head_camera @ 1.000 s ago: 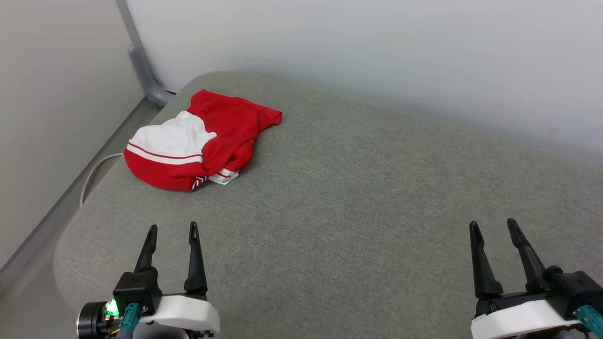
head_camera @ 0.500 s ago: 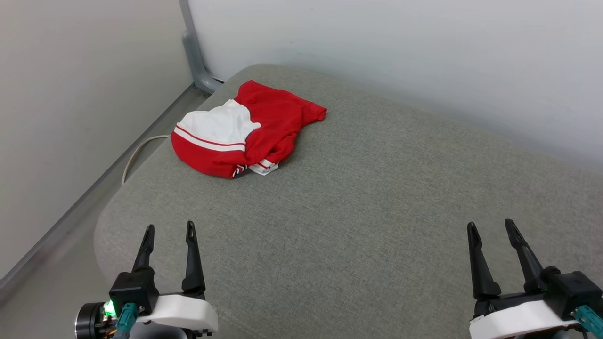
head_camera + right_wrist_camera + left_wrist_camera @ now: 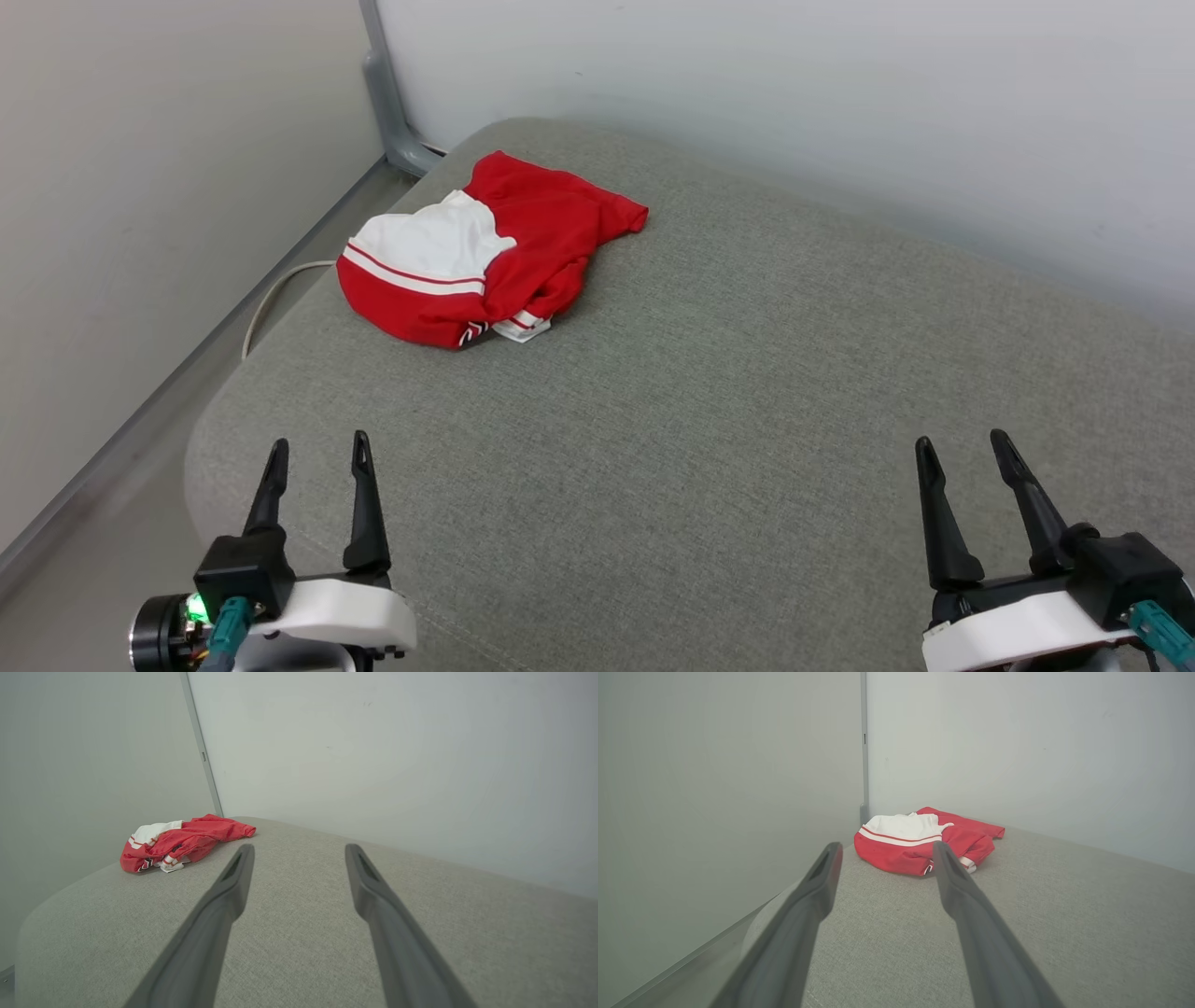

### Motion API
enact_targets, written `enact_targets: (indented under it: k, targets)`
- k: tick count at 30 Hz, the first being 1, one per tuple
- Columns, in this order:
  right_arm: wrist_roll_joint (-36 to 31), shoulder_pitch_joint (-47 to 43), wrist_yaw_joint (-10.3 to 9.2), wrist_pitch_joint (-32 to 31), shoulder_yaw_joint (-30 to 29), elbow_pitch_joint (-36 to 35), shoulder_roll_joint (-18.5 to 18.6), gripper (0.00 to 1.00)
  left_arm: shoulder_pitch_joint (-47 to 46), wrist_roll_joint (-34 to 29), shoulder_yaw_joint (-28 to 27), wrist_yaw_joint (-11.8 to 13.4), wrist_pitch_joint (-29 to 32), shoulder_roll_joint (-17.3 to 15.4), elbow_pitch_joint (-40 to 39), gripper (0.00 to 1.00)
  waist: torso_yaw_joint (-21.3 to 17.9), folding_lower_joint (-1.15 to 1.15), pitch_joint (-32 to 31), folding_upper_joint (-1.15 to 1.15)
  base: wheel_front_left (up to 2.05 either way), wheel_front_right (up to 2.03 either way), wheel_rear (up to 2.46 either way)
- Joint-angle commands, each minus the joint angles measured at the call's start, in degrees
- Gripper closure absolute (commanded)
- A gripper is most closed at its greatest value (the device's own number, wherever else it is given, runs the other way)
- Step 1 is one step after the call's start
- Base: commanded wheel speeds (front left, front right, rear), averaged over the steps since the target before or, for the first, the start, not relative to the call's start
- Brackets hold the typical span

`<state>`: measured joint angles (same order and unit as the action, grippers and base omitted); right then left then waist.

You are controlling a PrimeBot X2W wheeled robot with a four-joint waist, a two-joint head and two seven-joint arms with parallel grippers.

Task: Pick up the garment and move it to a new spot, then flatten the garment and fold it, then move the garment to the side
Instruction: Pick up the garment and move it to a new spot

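The garment (image 3: 485,252), a red T-shirt with a white sleeve and striped trim, lies crumpled at the far left corner of the grey cushioned surface (image 3: 709,420). It also lies ahead in the left wrist view as the garment (image 3: 920,842) and to the far left in the right wrist view as the garment (image 3: 182,842). My left gripper (image 3: 317,453) hovers open near the front left edge, well short of the shirt. Over the front right, my right gripper (image 3: 962,448) is open too, with nothing between its fingers.
Pale walls (image 3: 747,103) close in behind and to the left. A grey post (image 3: 387,103) stands in the corner. A white cable (image 3: 271,303) runs along the floor beside the cushion's left edge. Bare cushion spreads across the middle and right.
The head camera swung left over the second, shifting the whole scene to the right in the picture. Both grippers stayed open; the garment lies as before.
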<state>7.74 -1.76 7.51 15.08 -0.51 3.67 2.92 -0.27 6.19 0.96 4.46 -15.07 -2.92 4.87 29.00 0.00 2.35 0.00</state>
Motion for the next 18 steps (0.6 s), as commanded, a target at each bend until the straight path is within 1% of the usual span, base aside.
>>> enact_targets:
  k: [1,2,3,6,8,10,12,13,15,17,18]
  targets:
    - [-0.5,0.8,-0.04,0.1,0.1,-0.3,-0.1,0.00,-1.4,0.1,-1.1,-0.8,-0.2,0.0,-0.6,0.00,-1.1,0.00,0.8,0.00,0.00,0.00,0.00]
    - [-0.5,0.8,-0.04,0.1,0.1,-0.3,-0.1,0.00,-1.4,0.1,-1.1,-0.8,-0.2,0.0,-0.6,0.00,-1.1,0.00,0.8,0.00,0.00,0.00,0.00]
    - [-0.9,1.1,-0.04,0.1,0.0,-0.5,-0.1,0.00,-2.6,-0.5,-2.0,-1.8,-0.2,0.0,-0.8,0.00,-1.8,0.00,1.5,0.00,0.00,0.00,0.00]
    - [-1.7,2.0,-0.04,0.1,0.0,-0.9,-0.1,0.00,-5.8,-0.5,-4.4,-3.5,-0.2,-0.9,-0.8,0.00,-3.2,0.00,3.1,0.00,0.00,0.00,0.00]
    - [-2.3,2.4,-0.04,0.1,0.0,-1.1,-0.1,0.00,-8.2,0.7,-6.4,-4.5,-0.2,-0.8,-1.2,0.00,-4.4,0.00,4.5,0.00,0.00,0.00,0.00]
    - [-3.0,3.3,-0.05,0.1,-0.5,-1.5,-0.1,0.00,-11.3,0.1,-7.9,-5.4,-0.2,-1.8,-1.5,0.00,-5.5,0.00,6.1,0.00,0.00,0.00,0.00]
    - [-3.5,3.7,-0.05,0.1,-0.6,-1.8,-0.1,0.00,-13.0,0.6,-8.8,-5.9,-0.2,-1.8,-1.5,0.00,-6.0,0.00,7.0,0.00,0.00,0.00,0.00]
    - [-4.1,4.2,-0.04,0.1,-0.6,-2.1,-0.1,0.00,-14.6,1.5,-10.1,-6.5,-0.2,-2.0,-1.4,0.00,-6.6,0.00,8.0,0.00,0.00,0.00,0.00]
    - [-5.1,5.2,-0.05,0.1,-1.1,-2.7,-0.1,0.00,-18.1,2.0,-12.0,-7.6,-0.2,-3.2,-1.2,0.00,-7.6,0.00,10.1,0.00,0.00,0.00,0.00]
    - [-6.0,6.2,-0.05,0.1,-1.4,-3.4,-0.1,0.00,-21.9,3.6,-13.8,-8.8,-0.2,-3.6,-0.6,0.00,-8.6,0.00,12.2,0.00,0.00,0.00,0.00]
    - [-6.5,6.7,-0.05,0.1,-1.6,-3.6,-0.1,0.00,-23.5,3.5,-14.0,-9.4,-0.2,-4.6,0.2,0.00,-9.0,0.00,13.1,0.00,0.00,0.00,0.00]
